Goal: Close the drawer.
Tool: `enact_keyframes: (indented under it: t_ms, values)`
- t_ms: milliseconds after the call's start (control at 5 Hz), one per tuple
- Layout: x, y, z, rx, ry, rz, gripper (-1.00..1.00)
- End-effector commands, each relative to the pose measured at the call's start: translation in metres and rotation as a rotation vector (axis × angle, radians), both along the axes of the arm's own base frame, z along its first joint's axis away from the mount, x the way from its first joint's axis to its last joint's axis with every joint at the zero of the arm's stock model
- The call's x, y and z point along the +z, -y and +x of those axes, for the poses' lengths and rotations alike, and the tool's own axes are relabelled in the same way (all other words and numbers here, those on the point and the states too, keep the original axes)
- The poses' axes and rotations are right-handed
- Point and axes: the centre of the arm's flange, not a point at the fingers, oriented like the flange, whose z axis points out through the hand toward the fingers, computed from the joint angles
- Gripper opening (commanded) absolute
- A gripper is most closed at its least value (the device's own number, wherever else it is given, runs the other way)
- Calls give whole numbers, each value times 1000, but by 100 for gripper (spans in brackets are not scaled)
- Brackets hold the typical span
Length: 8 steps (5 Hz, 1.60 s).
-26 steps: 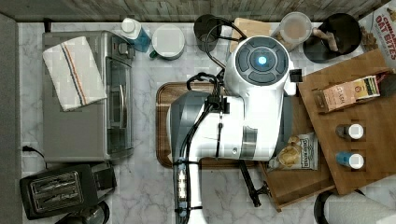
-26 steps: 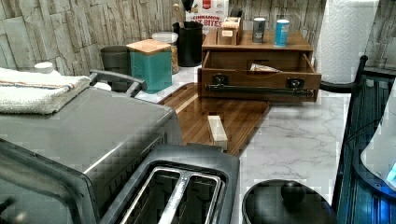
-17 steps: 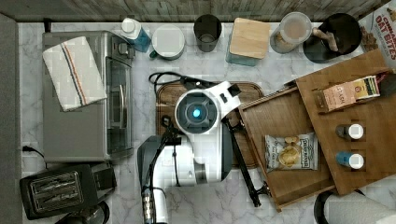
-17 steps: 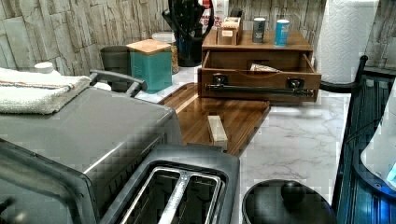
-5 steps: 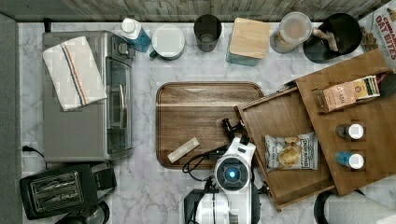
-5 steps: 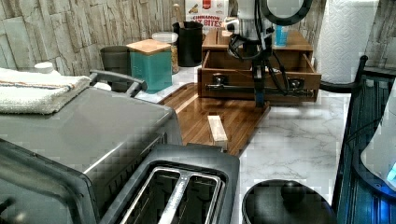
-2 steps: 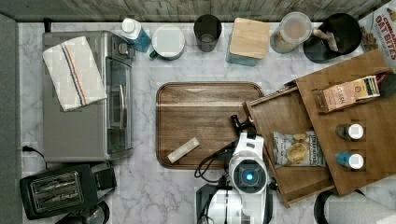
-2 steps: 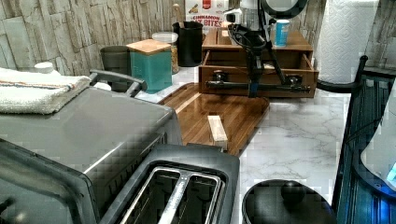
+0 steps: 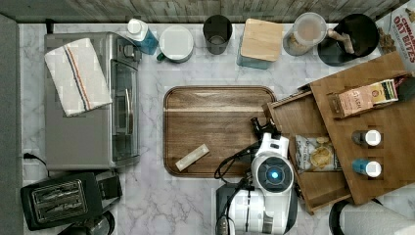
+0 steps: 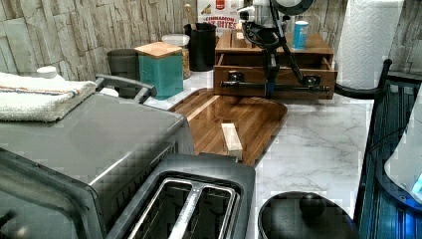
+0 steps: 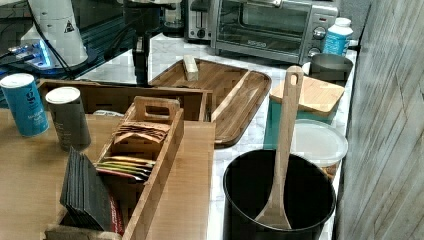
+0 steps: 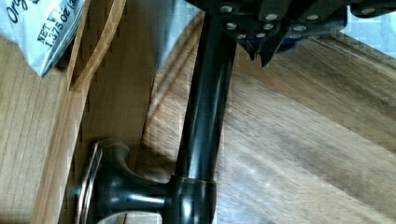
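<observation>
The drawer (image 9: 293,122) stands partly open from the wooden cabinet at the top view's right, and a snack bag (image 9: 315,152) lies inside. Its dark bar handle (image 10: 298,88) runs across its front (image 10: 249,74). My gripper (image 9: 258,126) points down at the front, over the tray's edge. In the left view the gripper (image 10: 271,90) hangs as one narrow column right against the handle, fingers together. The right view has the gripper (image 11: 141,72) just outside the drawer's front wall (image 11: 125,95). Close up, the handle (image 12: 205,107) passes right beside my fingertips (image 12: 268,46).
A round-cornered wooden tray (image 9: 215,127) with a small wooden block (image 9: 192,157) lies in front of the drawer. The cabinet top (image 9: 386,161) carries jars and a tea box. Toaster oven (image 9: 88,103) and toaster (image 9: 61,200) sit at the top view's left; canisters line the back wall.
The arm has moved toward the top view's bottom, up to the drawer's front. The drawer has slid some way into the cabinet.
</observation>
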Motion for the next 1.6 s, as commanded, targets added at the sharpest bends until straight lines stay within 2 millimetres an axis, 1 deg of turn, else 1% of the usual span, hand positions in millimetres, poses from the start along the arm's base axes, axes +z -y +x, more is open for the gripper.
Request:
enact_keyframes:
  t_ms: [200, 400, 600, 800, 1600]
  values:
    - [65, 189, 87, -59, 185, -36, -100]
    - [88, 220, 91, -104, 204, -102, -100]
    - [111, 243, 93, -153, 181, -166, -100]
    - [103, 257, 91, -169, 238, -172, -100]
    - [102, 257, 91, -169, 238, -172, -100]
